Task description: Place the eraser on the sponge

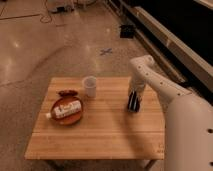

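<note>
My gripper (pixel 134 104) points straight down at the right part of the wooden table (pixel 100 135), its tip a little way above the tabletop. It is open and holds nothing. The eraser does not show anywhere. No sponge shows that I can name as such. My white arm (pixel 150 80) bends down to the gripper from the right.
A white cup (pixel 89 86) stands at the table's back middle. A red plate (pixel 66 111) with a white oblong item lies at the left, and a small reddish-brown thing (pixel 67 93) sits behind it. My white body (pixel 192 135) fills the right edge.
</note>
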Tool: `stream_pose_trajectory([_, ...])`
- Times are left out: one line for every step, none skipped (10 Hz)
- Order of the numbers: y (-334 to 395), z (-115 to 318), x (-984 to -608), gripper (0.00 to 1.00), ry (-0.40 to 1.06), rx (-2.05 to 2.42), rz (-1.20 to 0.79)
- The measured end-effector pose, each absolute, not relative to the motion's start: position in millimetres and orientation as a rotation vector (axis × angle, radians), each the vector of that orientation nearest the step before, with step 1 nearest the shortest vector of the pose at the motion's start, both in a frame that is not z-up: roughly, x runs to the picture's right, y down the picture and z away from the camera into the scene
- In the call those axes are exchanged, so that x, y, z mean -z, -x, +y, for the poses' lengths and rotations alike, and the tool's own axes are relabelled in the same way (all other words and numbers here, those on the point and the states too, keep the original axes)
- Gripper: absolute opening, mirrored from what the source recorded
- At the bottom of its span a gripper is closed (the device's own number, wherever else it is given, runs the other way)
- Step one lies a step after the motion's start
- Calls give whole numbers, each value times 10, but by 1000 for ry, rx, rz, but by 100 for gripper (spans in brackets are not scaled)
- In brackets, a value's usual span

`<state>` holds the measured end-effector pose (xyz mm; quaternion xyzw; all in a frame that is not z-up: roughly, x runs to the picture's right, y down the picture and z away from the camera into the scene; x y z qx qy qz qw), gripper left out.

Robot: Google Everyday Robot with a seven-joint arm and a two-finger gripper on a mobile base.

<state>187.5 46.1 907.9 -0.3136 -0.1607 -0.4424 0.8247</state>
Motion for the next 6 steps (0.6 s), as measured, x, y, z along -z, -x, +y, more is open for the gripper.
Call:
stream_pose_trajectory([-1886, 446, -9074, 80, 666, 943, -337])
stream_pose_trajectory([-1942, 433, -9062, 80, 669, 944, -323])
stream_pose_trajectory([-2000, 399, -9028, 80, 667, 946, -308])
stream_pose_trajectory([-2057, 315, -8984, 80, 656, 941, -294])
stream_pose_trajectory([-2108, 226, -8942, 80, 639, 934, -286])
stream_pose_trajectory([-2229, 146, -8865, 75, 637, 932, -282])
